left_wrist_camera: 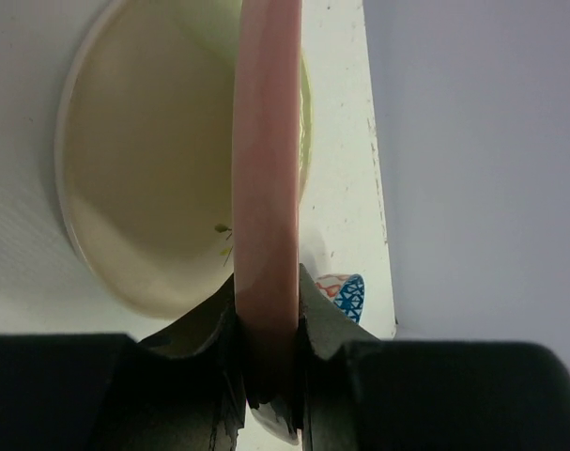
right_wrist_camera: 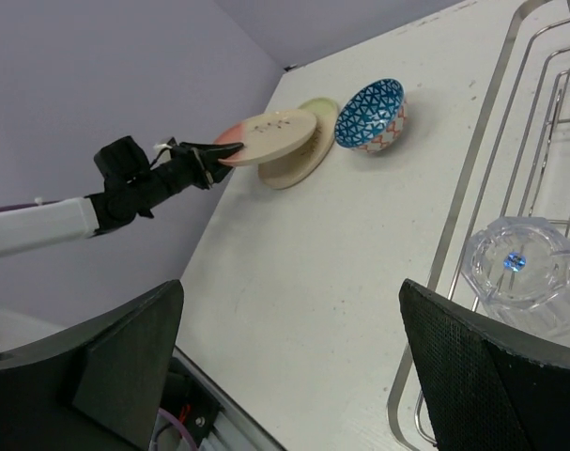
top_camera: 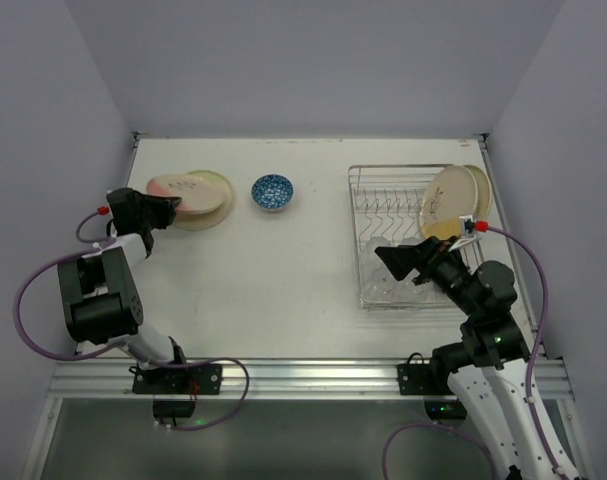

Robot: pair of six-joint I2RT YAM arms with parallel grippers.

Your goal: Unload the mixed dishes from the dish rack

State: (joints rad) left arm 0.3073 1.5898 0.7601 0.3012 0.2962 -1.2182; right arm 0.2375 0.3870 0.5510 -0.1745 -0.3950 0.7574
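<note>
The desk [top_camera: 283, 290] carries the rack [top_camera: 393, 200] on its right side. Two plates [top_camera: 448, 200] stand on edge in the rack's far right corner, faces leaning toward the left. At the far left, my left tool [top_camera: 168, 210] pinches a pink plate [top_camera: 188, 192] by its left rim. The plate lies almost flat, reaching rightward over a cream plate [top_camera: 215, 205] that rests on the desk.

My left wrist view shows the pink plate only edge-on. The right wrist view shows it raised above the cream one, though I cannot tell if they touch.

My right tool [top_camera: 403, 262] is spread wide over the rack's near left part. The blue bowl [top_camera: 272, 191] stands upright beside the plates. Only the right wrist view clearly shows a glass [right_wrist_camera: 524, 268] in the rack.
</note>
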